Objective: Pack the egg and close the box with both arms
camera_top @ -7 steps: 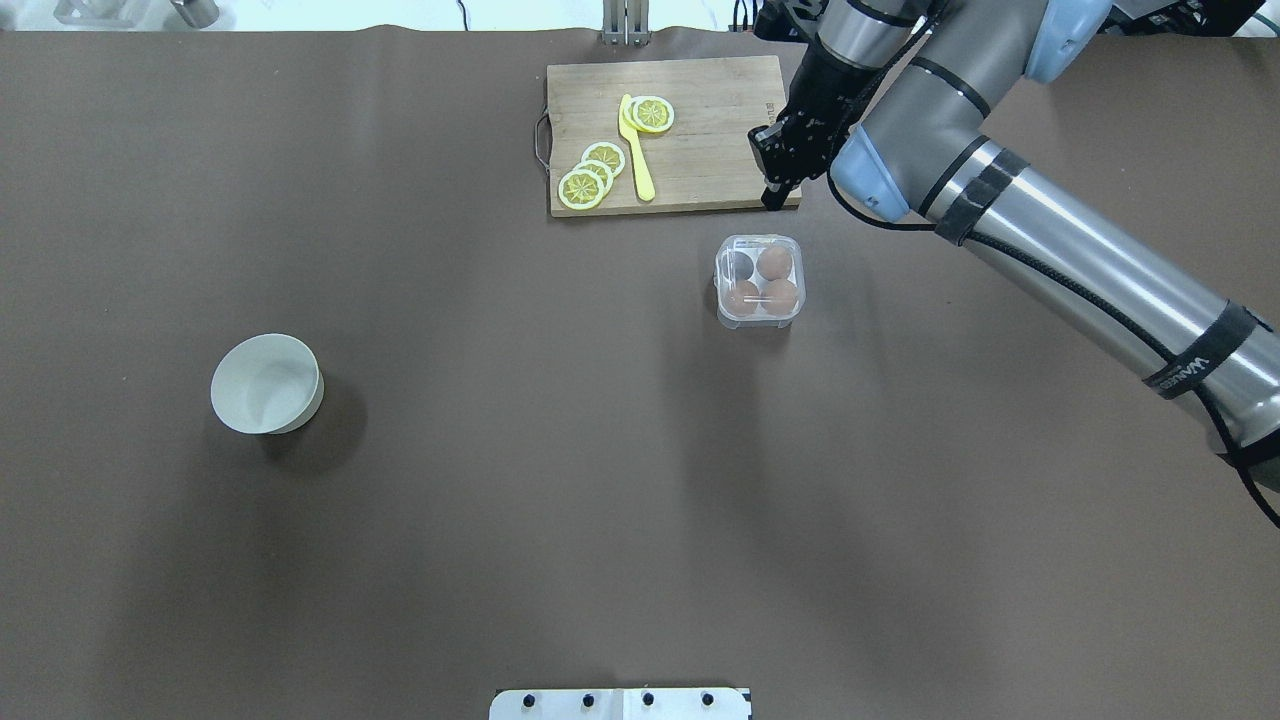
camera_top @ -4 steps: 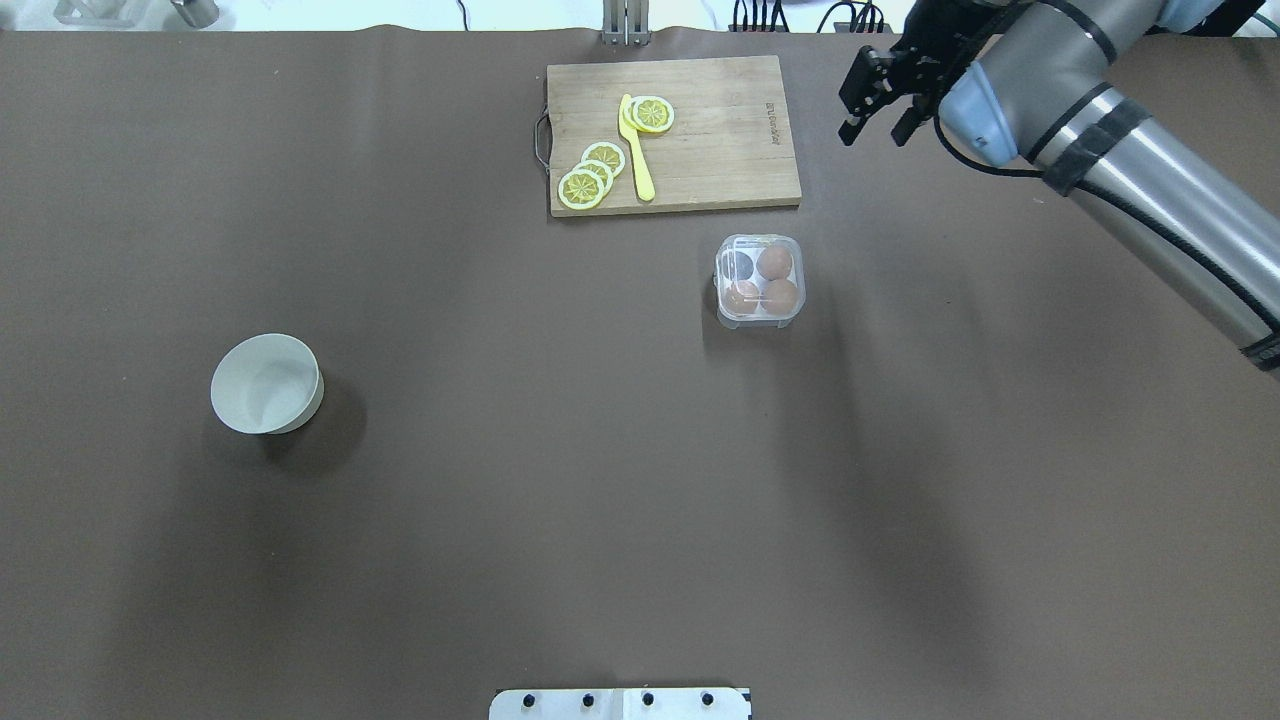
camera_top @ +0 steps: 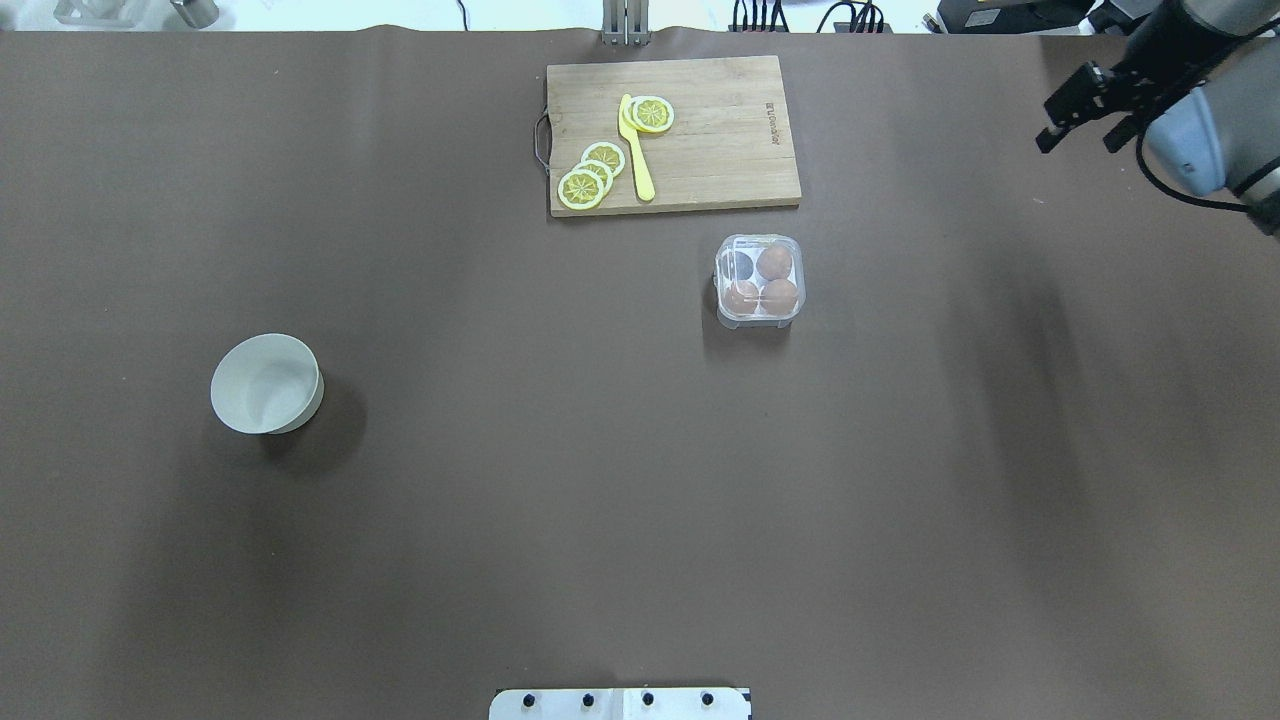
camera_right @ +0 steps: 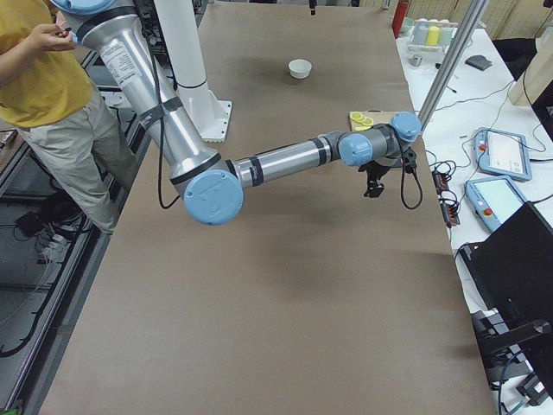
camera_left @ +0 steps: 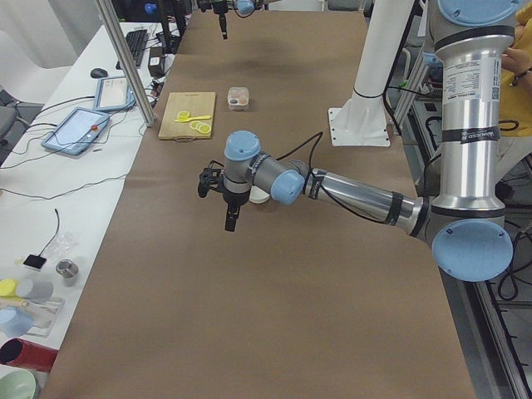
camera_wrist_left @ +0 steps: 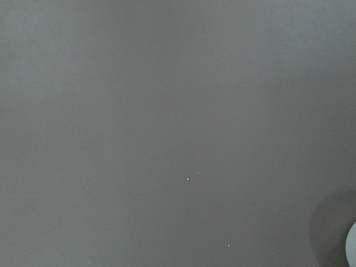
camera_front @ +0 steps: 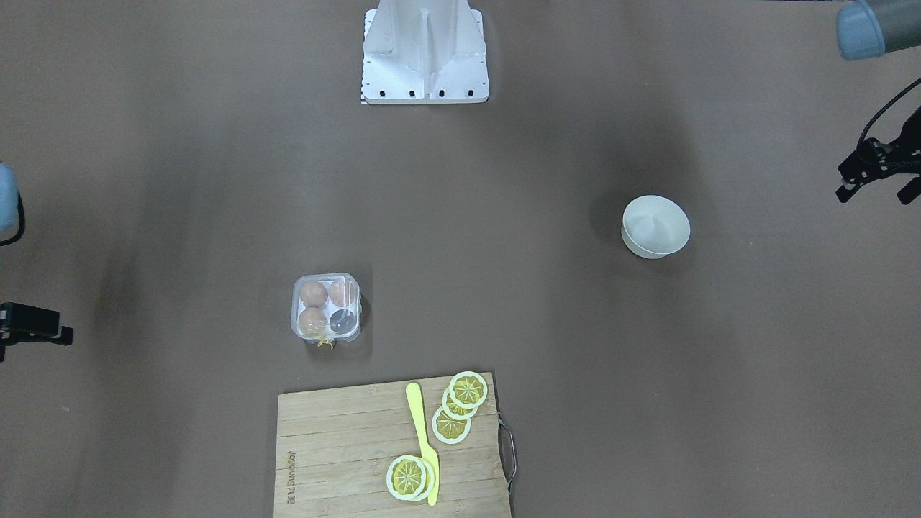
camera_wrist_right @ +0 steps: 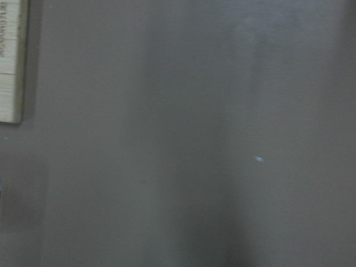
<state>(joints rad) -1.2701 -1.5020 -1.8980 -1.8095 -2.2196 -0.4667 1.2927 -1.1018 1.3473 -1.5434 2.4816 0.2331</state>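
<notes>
The clear box stands in front of the cutting board, and also shows in the front-facing view. Its lid lies down over the cells. Three brown eggs fill three cells, and one cell is empty. I see no loose egg. A yellow string hangs at the box's board side. My right gripper is open and empty, high at the table's far right, well away from the box. My left gripper is open and empty beyond the white bowl, at the view's right edge.
A wooden cutting board with lemon slices and a yellow knife lies behind the box. An empty white bowl stands at the left. The white base plate is at the robot's side.
My right arm has swung from over the cutting board's corner near the box out to the table's far right. The box and eggs have not moved.
</notes>
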